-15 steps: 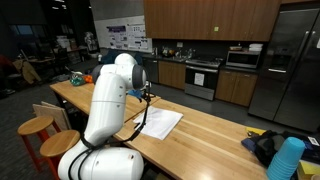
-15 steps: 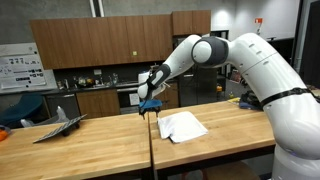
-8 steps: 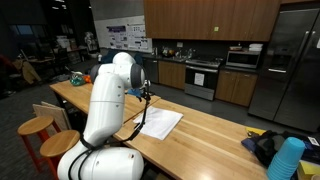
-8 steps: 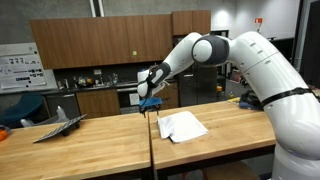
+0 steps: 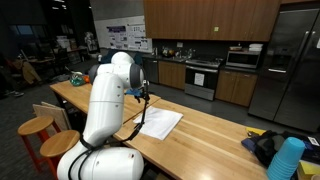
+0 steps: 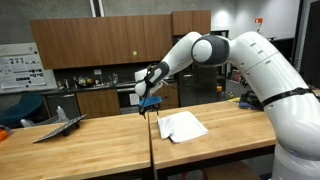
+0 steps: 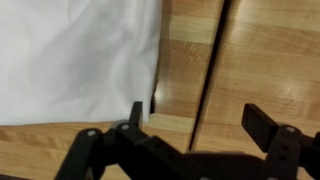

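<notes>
A wooden table (image 5: 215, 138) ran across the room; in an exterior view its two tops met at a dark seam (image 6: 151, 152), which the wrist view also showed; a grey folded thing (image 6: 60, 124) lay on one top, well apart from the seam; a blue cup (image 5: 288, 158) stood just beside a dark bundle (image 5: 264, 146) near one end; two stools (image 5: 35, 128) stood beside the table; behind were cabinets (image 5: 200, 18), a stove (image 5: 202, 78), a microwave (image 5: 243, 58) and a fridge (image 5: 292, 60).

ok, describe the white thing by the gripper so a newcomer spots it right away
Start at the long wooden counter and find the dark seam between its two tops. Just past the seam, beside the open gripper, lies the white cloth. It alone is flat and white; the grey object across the seam sticks up.
</notes>
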Robot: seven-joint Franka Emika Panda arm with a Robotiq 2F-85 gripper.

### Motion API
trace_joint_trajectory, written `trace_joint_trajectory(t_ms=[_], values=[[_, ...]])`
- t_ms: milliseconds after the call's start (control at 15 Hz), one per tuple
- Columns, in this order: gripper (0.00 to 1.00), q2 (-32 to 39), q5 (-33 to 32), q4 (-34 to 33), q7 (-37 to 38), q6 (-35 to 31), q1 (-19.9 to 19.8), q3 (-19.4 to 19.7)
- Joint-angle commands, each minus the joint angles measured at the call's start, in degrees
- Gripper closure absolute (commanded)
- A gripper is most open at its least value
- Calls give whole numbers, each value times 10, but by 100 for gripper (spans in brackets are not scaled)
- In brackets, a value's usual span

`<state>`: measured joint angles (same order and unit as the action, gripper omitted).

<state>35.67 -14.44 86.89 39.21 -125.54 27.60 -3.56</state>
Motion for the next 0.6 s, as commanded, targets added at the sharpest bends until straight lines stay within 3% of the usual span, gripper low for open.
trace_joint_trajectory(t_ms=[0, 533], values=[[0, -20, -7, 15, -11, 27, 4, 1], [0, -33, -7, 60, 2, 16, 3, 3]])
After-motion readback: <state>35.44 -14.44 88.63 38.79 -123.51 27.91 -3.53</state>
